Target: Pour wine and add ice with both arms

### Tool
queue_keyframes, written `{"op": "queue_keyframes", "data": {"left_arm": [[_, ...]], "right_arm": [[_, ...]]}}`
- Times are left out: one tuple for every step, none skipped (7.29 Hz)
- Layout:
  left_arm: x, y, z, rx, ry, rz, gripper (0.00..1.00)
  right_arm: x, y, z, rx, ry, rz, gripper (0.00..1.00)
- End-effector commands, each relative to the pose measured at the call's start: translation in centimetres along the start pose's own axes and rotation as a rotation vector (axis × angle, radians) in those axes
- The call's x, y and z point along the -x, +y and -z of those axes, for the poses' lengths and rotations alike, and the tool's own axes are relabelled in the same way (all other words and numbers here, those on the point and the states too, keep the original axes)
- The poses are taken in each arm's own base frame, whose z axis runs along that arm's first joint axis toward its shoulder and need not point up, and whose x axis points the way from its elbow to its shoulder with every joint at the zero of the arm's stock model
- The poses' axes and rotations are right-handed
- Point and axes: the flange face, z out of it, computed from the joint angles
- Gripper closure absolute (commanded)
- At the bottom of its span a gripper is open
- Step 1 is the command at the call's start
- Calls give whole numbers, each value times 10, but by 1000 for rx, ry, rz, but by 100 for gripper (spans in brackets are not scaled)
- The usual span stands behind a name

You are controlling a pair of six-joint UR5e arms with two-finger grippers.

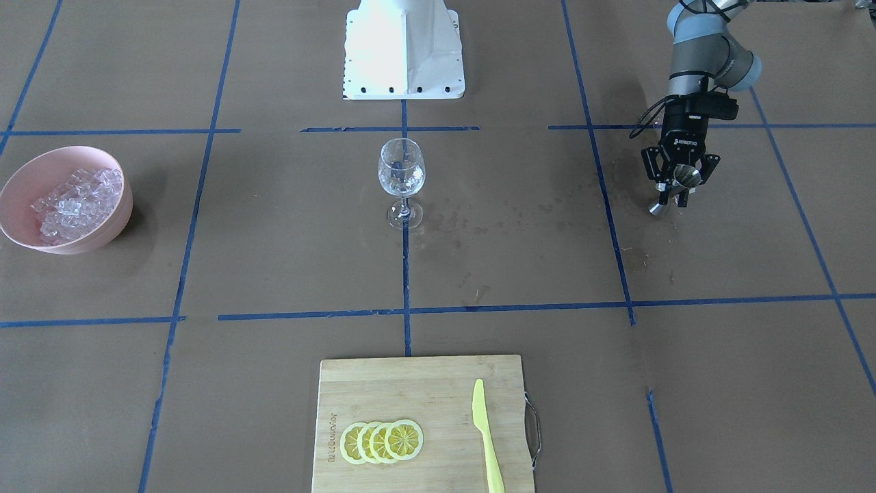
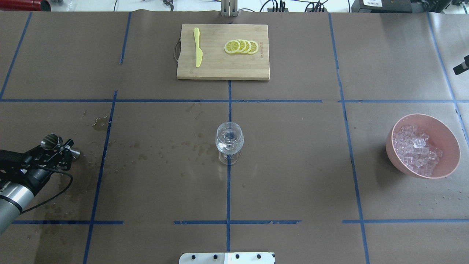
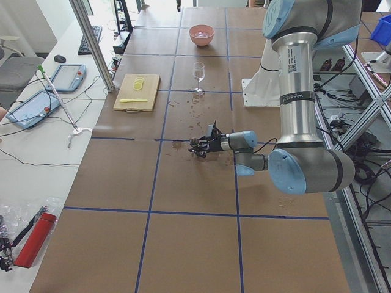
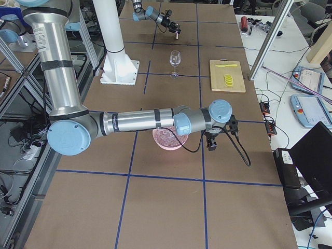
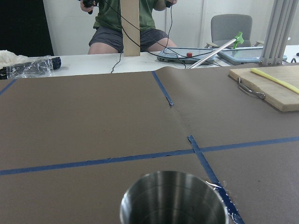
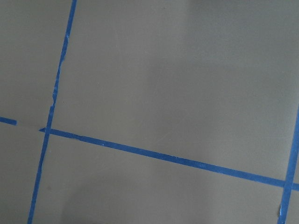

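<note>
The left end effector [image 1: 674,188] is closed around a metal jigger [image 1: 686,177], well apart from the glass [image 1: 402,170] at the middle of the tabletop [image 1: 753,383]. The ice [image 1: 75,198] lies in a pink bowl [image 1: 113,229]. Spilled wine [image 2: 99,124] darkens the paper. The right end effector [image 4: 212,144] is open.

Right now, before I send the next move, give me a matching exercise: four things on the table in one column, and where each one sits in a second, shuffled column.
Things
1. wine glass
2. metal jigger
3. ice
4. yellow knife

Places
A. in the pink bowl
B. on the cutting board
C. in the left gripper, which is shut on it
D. upright on the blue tape line at mid-table

Pairs: 1-D, 2-C, 3-A, 4-B.
</note>
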Motion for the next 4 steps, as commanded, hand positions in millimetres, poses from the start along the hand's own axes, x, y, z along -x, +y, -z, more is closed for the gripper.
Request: {"op": "queue_keyframes", "data": {"left_arm": [[1,4,0,10,1,-7,56],[0,5,0,13,3,-9,51],[0,6,0,20,8,-9,35],[-3,6,2,41,26,-10,18]], "right_arm": [[-1,1,1,-2,0,-1,0],[0,1,0,0,0,-2,0],[-1,2,0,0,0,-2,0],[-1,2,0,0,0,-2,0]]}}
